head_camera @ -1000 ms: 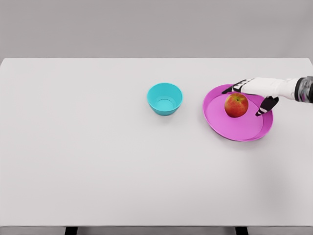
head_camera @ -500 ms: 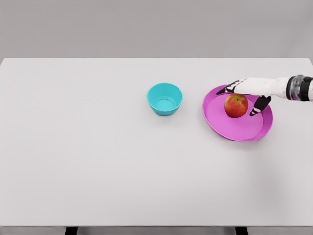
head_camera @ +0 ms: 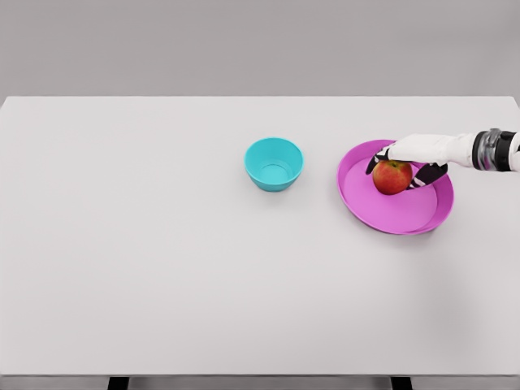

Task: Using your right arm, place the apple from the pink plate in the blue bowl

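Note:
A red and yellow apple [head_camera: 392, 177] sits on the pink plate [head_camera: 390, 211] at the right of the white table. My right hand [head_camera: 396, 166] reaches in from the right edge and lies over the apple's top and far side. Its fingers [head_camera: 375, 160] curl around the fruit's left side and the thumb wraps the right side, so the hand is shut on the apple. The apple still rests on the plate. The blue bowl [head_camera: 274, 163] stands empty to the left of the plate, about an apple's width from its rim. My left arm is out of view.
The white table [head_camera: 162, 260] spans the whole view, with its front edge at the bottom and its far edge against a grey wall. Nothing else stands on it.
The right hand has slid left over the apple and its spread fingers have curled in around it. The apple, plate and bowl have stayed in place.

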Robot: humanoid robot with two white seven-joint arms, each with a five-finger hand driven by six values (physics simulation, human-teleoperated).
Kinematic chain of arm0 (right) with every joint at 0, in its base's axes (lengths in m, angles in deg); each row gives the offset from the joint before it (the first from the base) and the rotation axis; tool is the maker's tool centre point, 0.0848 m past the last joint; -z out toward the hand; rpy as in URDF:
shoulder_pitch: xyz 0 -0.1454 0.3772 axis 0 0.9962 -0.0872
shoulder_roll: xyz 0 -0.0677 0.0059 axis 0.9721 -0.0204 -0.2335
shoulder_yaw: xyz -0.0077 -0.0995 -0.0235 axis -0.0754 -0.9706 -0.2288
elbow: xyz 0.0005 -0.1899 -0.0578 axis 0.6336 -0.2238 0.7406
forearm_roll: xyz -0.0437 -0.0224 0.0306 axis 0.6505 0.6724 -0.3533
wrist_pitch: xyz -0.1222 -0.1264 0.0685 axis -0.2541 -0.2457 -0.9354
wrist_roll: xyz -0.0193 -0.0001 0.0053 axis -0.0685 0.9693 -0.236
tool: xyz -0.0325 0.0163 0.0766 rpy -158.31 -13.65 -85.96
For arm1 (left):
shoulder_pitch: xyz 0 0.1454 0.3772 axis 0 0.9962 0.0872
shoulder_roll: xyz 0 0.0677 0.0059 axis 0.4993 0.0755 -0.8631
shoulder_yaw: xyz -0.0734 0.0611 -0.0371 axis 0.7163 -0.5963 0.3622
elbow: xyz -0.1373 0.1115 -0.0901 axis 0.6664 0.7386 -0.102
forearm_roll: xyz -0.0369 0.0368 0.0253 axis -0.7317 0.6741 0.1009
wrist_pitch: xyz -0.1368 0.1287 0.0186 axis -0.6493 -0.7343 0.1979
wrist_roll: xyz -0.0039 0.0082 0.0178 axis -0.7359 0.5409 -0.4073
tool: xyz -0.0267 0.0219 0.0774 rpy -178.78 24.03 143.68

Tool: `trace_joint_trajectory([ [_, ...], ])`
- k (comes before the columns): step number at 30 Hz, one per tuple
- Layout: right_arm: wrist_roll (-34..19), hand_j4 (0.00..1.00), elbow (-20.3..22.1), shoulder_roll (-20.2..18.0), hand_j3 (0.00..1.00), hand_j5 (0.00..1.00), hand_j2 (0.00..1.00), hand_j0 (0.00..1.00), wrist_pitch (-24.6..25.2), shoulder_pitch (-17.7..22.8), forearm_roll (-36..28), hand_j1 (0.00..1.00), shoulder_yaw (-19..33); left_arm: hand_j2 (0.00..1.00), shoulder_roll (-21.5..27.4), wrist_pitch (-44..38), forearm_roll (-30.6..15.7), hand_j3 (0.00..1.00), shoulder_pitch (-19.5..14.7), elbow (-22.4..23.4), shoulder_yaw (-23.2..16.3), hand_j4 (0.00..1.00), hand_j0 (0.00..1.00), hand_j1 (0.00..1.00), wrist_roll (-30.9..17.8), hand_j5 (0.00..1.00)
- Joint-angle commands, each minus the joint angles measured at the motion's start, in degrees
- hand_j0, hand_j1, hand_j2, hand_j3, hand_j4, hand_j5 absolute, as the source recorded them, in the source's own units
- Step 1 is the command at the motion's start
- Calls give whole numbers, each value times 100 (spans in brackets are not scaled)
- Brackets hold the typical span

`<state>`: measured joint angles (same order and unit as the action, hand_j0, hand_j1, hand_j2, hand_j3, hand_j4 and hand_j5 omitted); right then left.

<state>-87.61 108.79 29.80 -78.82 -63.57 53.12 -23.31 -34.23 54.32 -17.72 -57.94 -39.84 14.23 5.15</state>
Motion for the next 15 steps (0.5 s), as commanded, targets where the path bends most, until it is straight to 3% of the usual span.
trace_joint_trajectory([
  [1, 2, 60, 5, -4, 60, 60, 60, 60, 14, 0, -32, 60, 6, 100, 0, 3, 0, 100, 0, 0, -1, 100, 100, 100, -1, 100],
  [15, 2, 60, 67, 49, 60, 60, 60, 60, 14, -202, -58, 60, 58, 100, 0, 3, -8, 100, 0, 0, -1, 100, 100, 100, -1, 100],
])
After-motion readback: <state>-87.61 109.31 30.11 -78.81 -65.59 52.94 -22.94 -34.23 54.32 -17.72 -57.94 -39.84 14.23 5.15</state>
